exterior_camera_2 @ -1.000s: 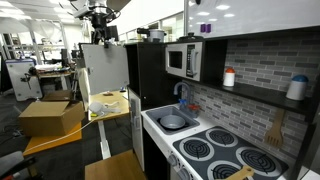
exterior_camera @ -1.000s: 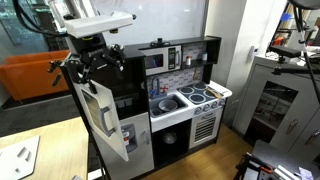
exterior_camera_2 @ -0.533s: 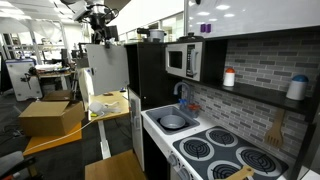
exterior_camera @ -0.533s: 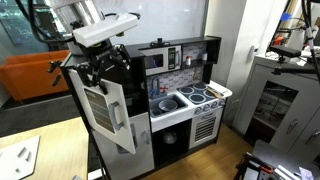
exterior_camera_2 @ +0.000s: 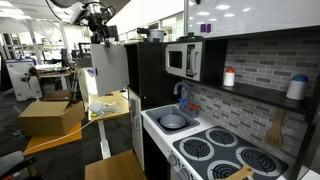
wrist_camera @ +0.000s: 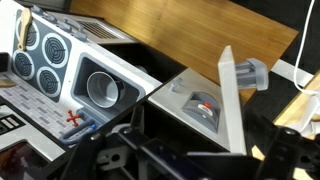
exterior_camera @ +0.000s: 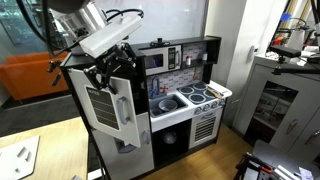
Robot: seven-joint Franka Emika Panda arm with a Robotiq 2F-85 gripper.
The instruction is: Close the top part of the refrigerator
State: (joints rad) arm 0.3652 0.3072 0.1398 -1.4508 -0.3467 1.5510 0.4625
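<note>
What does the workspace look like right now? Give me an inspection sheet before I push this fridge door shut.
Surface: toy kitchen counter with sink and stove.
Job's things: top refrigerator door stands open, swung out from the cabinet.
Clutter: cardboard box; jar on the shelf.
Grippers: gripper at the door's top edge; it is open.
Cables: white cable across the floor.
Surroundings: orange sofa, metal cabinet.
</note>
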